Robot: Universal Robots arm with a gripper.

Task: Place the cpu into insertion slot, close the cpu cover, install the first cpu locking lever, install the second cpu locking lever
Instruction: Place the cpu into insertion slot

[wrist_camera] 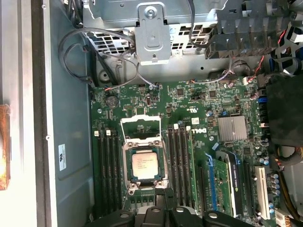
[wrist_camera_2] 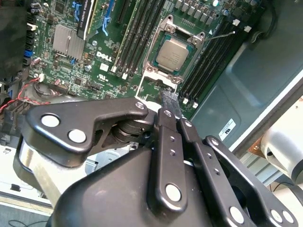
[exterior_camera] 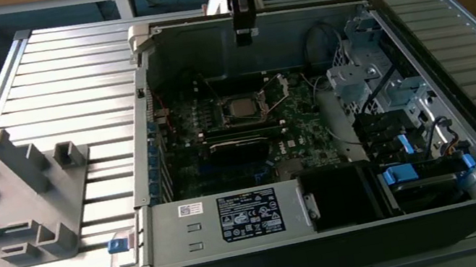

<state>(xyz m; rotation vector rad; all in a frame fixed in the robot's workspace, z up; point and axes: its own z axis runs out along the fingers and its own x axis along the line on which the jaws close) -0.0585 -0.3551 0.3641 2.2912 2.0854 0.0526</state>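
Overhead, in the exterior view:
- My claw (exterior_camera: 245, 33), black and two-fingered, hangs over the far part of the computer case.
- The computer case (exterior_camera: 338, 255) is a black tower with its side open. It lies flat on the ribbed grey metal table (exterior_camera: 60, 69).
- The green motherboard (exterior_camera: 309, 143) sits on the floor of the case.
- The cpu (exterior_camera: 241, 109), a small flat square chip with a dull silver-grey top, is seated on the motherboard, well apart from my claw.
- A grey sheet-metal power supply box (exterior_camera: 224, 220) with a printed label sits at the near end of the case.
- A grey moulded plastic fixture (exterior_camera: 12, 188) stands on the table, to the exterior view's left of the case.

In the second wrist view:
- My claw (wrist_camera_2: 169, 99) has its fingers pressed together with nothing between them. The tips are over the board, just beside the socket.
- The silvery metal socket (wrist_camera_2: 161, 74) holds the cpu (wrist_camera_2: 172, 53).
- Long black memory slots (wrist_camera_2: 142, 33) flank the socket on both sides.
- A finned silver heatsink (wrist_camera_2: 67, 40) stands apart from the socket.

In the first wrist view:
- My claw (wrist_camera: 163, 198) is near the socket's edge.
- The cpu (wrist_camera: 144, 163) lies uncovered in the socket.
- The cpu cover (wrist_camera: 141, 126), a silvery hinged frame plate with a square opening, is swung open away from the chip. Green board shows through the opening.
- A grey folded metal bracket (wrist_camera: 151, 33) is beyond the board.
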